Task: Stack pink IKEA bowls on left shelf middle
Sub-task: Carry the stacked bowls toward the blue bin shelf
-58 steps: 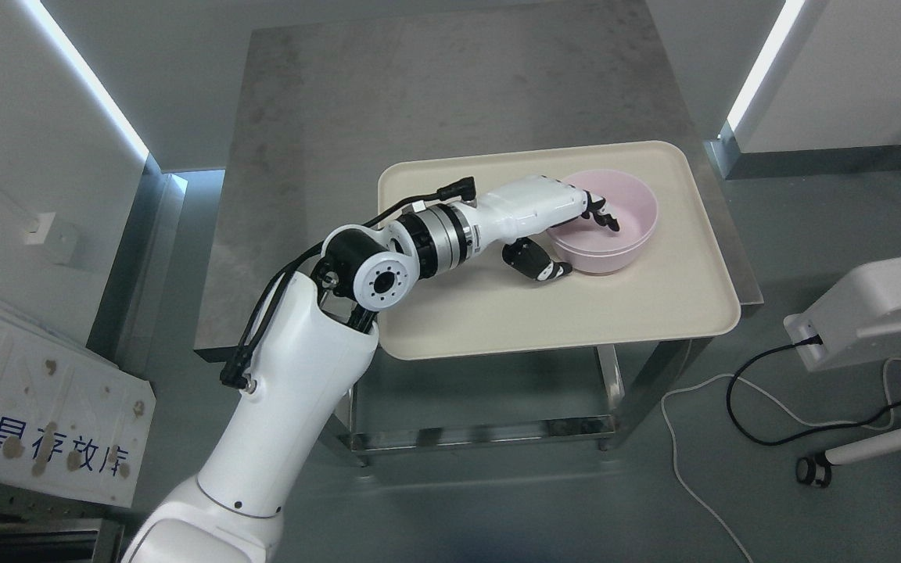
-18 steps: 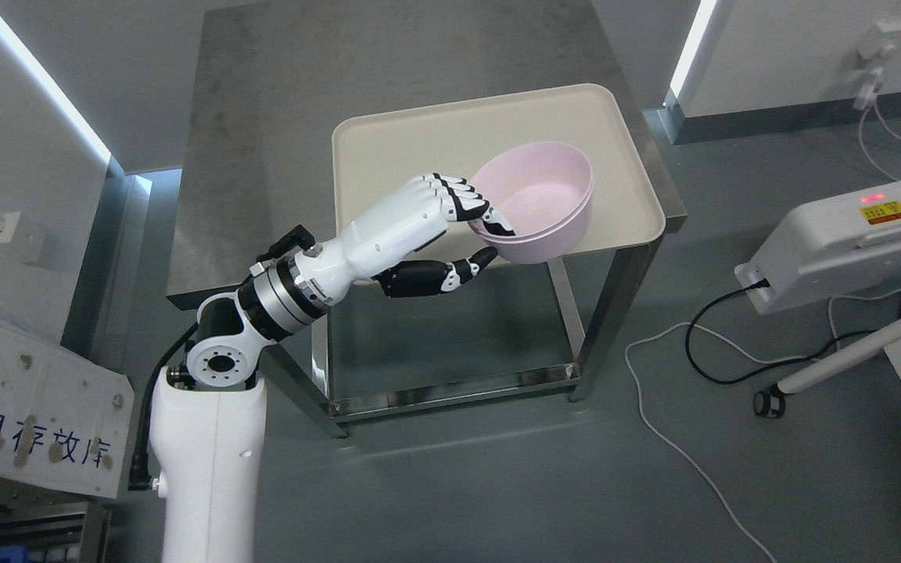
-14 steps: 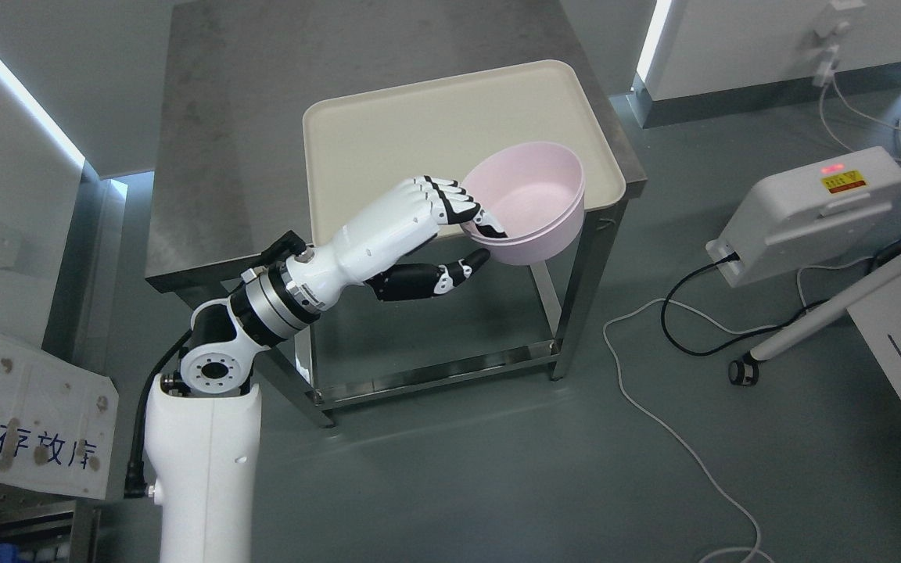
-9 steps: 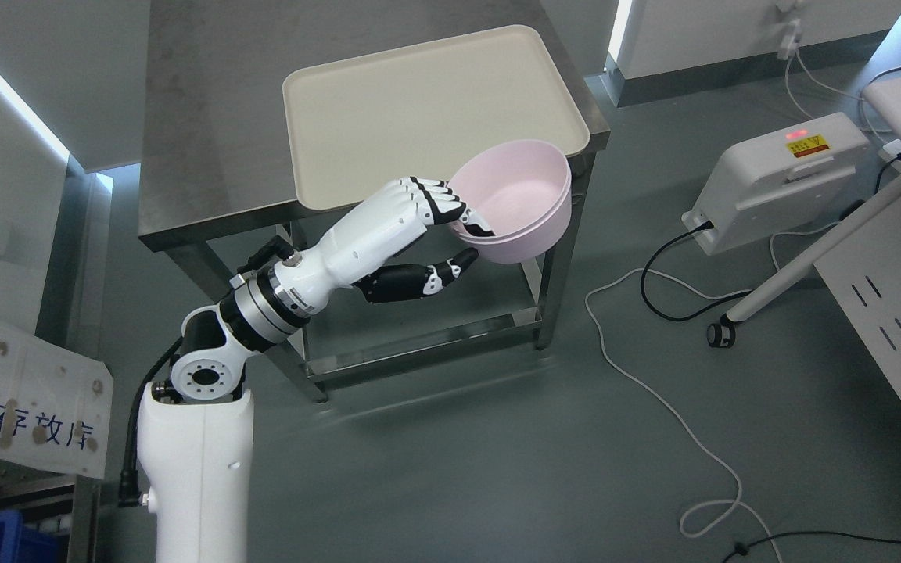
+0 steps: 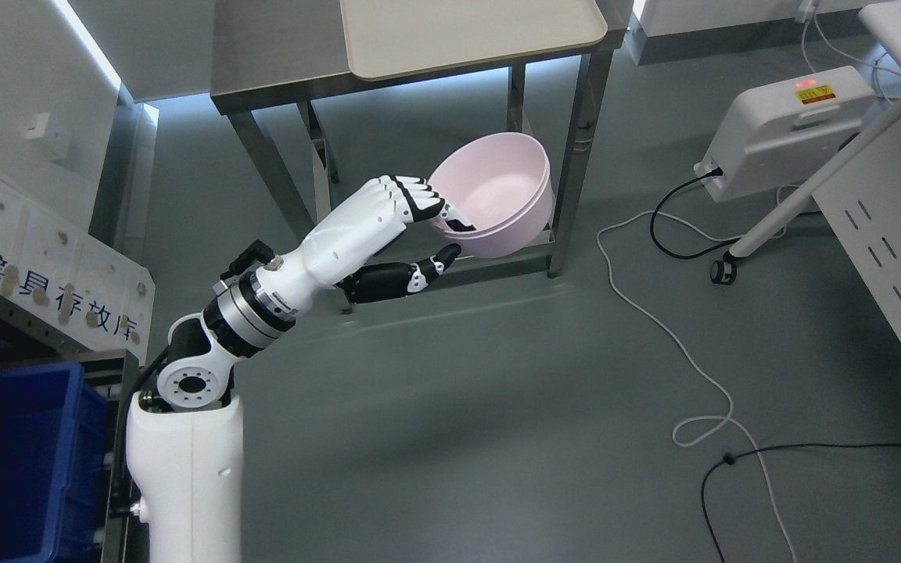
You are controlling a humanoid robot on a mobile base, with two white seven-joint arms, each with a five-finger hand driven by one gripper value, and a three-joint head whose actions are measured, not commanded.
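My left hand [image 5: 444, 234] is shut on the near rim of the pink bowls [image 5: 497, 195], a nested pair held in the air. Its fingers [image 5: 419, 199] hook over the rim into the bowl and the thumb [image 5: 435, 262] presses from below. The bowls hang in front of the steel table [image 5: 278, 47], held higher than its top and above the grey floor. The cream tray [image 5: 466, 31] on the table holds nothing that I can see. The right arm is out of view.
A blue bin [image 5: 20, 461] sits at the lower left beside a white panel with printed characters [image 5: 52, 258]. A white device with a red light [image 5: 787, 125], cables [image 5: 685, 344] on the floor and a white perforated table edge [image 5: 896, 266] lie at the right.
The bowls were lifted off the tray and carried away from the table. The whole view has shifted: the table slid to the top edge, and the blue bin came into sight.
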